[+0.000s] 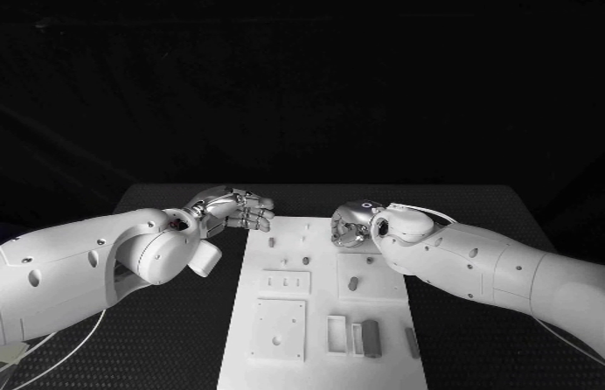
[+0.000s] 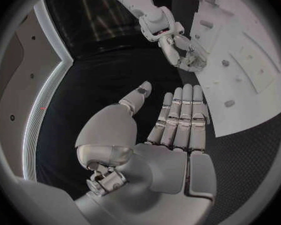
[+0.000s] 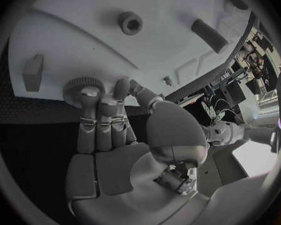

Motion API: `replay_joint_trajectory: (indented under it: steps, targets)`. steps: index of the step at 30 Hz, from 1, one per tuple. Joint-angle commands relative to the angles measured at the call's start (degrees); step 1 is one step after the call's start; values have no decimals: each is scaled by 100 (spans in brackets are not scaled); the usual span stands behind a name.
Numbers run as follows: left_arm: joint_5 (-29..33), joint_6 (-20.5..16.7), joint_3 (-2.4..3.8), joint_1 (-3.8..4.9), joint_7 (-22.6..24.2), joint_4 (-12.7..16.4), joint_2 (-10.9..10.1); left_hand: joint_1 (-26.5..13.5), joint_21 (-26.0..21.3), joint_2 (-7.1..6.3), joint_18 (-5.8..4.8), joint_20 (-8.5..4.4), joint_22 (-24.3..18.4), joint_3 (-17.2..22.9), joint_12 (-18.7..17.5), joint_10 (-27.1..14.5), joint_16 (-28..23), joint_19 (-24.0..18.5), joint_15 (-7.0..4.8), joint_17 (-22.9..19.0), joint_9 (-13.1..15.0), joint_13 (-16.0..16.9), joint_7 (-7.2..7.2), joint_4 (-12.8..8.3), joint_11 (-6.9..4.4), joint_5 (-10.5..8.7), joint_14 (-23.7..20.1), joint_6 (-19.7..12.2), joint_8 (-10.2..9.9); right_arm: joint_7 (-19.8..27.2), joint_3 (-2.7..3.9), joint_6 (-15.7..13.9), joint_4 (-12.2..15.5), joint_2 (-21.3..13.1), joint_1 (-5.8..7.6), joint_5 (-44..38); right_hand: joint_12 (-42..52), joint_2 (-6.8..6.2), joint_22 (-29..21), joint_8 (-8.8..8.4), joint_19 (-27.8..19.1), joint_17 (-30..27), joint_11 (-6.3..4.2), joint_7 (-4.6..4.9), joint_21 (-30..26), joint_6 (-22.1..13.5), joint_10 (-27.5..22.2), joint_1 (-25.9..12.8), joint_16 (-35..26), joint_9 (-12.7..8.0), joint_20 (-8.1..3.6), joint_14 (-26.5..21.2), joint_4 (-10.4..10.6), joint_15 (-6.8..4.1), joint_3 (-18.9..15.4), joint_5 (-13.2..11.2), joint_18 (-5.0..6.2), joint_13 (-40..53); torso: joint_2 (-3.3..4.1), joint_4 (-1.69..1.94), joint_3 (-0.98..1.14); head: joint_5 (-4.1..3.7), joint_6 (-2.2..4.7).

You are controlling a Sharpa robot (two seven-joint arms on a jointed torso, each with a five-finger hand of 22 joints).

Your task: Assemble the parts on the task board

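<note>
1. The board (image 1: 322, 320) lies mid-table, grey parts (image 1: 370, 337) resting on its surface.
2. The left hand (image 1: 234, 210) hovers beside the board's far left corner, fingers straight, holding nothing.
3. The right hand (image 3: 106, 130) has its fingertips on a ridged round part (image 3: 78, 86) at the board's far end; whether it grips, I cannot tell.

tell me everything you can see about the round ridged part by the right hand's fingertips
The round ridged part is a grey disc with a knurled rim, gear-like, lying flat on the white task board near its edge. The right hand has its fingertips resting on or just over it; actual contact is unclear.
</note>
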Motion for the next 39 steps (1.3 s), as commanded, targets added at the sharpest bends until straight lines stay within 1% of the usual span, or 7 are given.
replay_joint_trajectory:
  steps: [1,11,14,23,28,33,39]
  targets:
    - [-20,87,6,12,43,7,11,-37,-23,-37,-95,0,-9,-16,-19,22,-27,3,1,8,-8,2,70,9,1,21,0,38,-32,-61,-28,168,-21,-4,-46,-163,33,94,144,41,-7,19,-49,-7,67,73,7,9,53,13,-33,-11,-50,-51,15,-14,244,27,6,-5,5,-7,2]
    - [-20,79,6,12,42,12,-5,-39,-25,-38,-95,0,-9,-17,-23,24,-30,4,1,10,-8,2,71,9,1,20,1,37,-34,-86,-28,-61,0,-20,-46,-336,84,145,140,129,-26,62,-104,-65,221,282,54,79,163,75,-52,1,-128,-98,48,-14,244,129,14,3,7,-14,13]
    - [-20,80,6,12,44,18,-5,-39,-26,-39,-95,0,-9,-17,-24,24,-31,4,1,10,-8,2,71,9,1,20,1,37,-35,-88,-28,-237,25,-22,-46,-464,92,149,139,153,-25,67,-117,-80,253,334,71,87,183,95,-53,10,-127,-110,48,-14,244,146,14,2,6,-11,20]
    - [-17,29,6,12,53,13,-12,-41,-29,-42,-95,0,-10,-17,-31,26,-36,6,1,13,-9,2,72,8,2,20,3,36,-38,-236,-27,-1045,302,-122,-44,-784,119,102,132,171,6,88,-145,-108,354,406,169,109,267,134,-63,74,-127,-134,37,-15,244,191,18,1,7,-13,61]
    - [-13,24,6,12,56,15,-20,-40,-33,-46,-95,0,-11,-17,-40,21,-41,7,1,15,-10,0,73,5,4,21,5,30,-44,-328,-25,-1290,390,-122,-19,-888,123,60,131,169,18,93,-147,-111,380,418,193,97,286,140,-63,86,-118,-136,29,-15,244,201,22,2,2,-13,96]
    - [-12,21,6,12,56,15,-21,-38,-34,-45,-95,-1,-11,-16,-43,22,-43,8,1,16,-10,0,72,4,5,21,6,29,-46,-422,-24,-1497,432,-75,21,-1004,125,41,130,171,27,96,-150,-114,398,431,211,103,299,146,-66,93,-119,-138,33,-14,244,206,28,3,9,-9,119]
    - [-12,16,6,12,55,12,-18,-38,-35,-46,-95,0,-11,-15,-46,23,-45,9,1,17,-10,0,72,4,5,21,7,29,-47,-557,-23,-1630,307,140,27,-1065,123,32,129,170,34,98,-151,-115,414,443,224,96,310,151,-66,97,-109,-139,34,-15,244,210,27,5,6,-13,163]
